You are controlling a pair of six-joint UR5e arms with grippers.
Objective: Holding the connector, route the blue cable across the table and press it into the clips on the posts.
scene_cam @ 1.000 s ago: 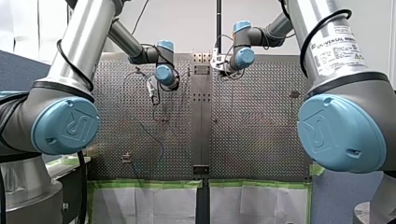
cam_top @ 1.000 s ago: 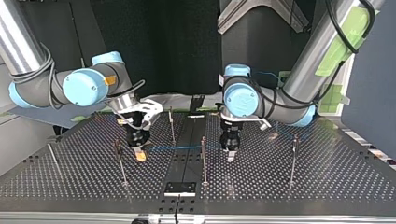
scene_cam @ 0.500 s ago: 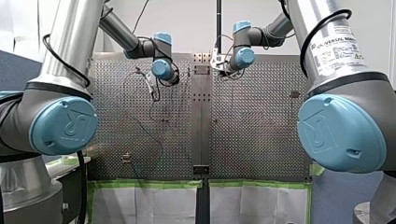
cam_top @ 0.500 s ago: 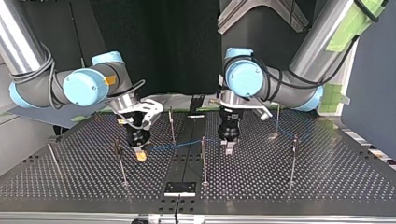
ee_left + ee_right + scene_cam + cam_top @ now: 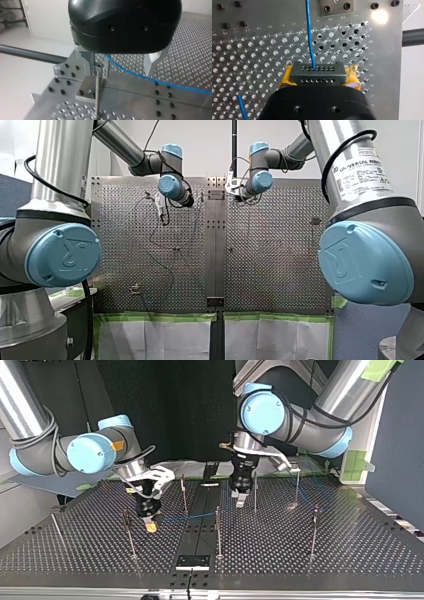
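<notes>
My right gripper [image 5: 319, 78] has its yellow pads shut on the black connector [image 5: 317, 72], and the blue cable [image 5: 310, 37] runs straight out of it over the perforated plate. In the top view that gripper [image 5: 149, 525] hangs low at the left, and the cable [image 5: 186, 517] trails from it toward the middle post [image 5: 218, 532]. My left gripper [image 5: 239, 501] hovers above the table, open and holding nothing. In its own wrist view its metal fingers [image 5: 88, 62] stand apart, a thin post [image 5: 98, 97] rises just below them, and the cable [image 5: 175, 86] hangs above the plate beyond.
Several thin posts stand around the table, among them one [image 5: 129, 535] next to my right gripper, one [image 5: 255, 491] beside my left gripper and one [image 5: 314, 532] further right. A black plate [image 5: 193, 562] sits at the near edge.
My left arm has lifted and drawn back toward the far side of the table, away from the cable. My right gripper has stayed put with the connector.
</notes>
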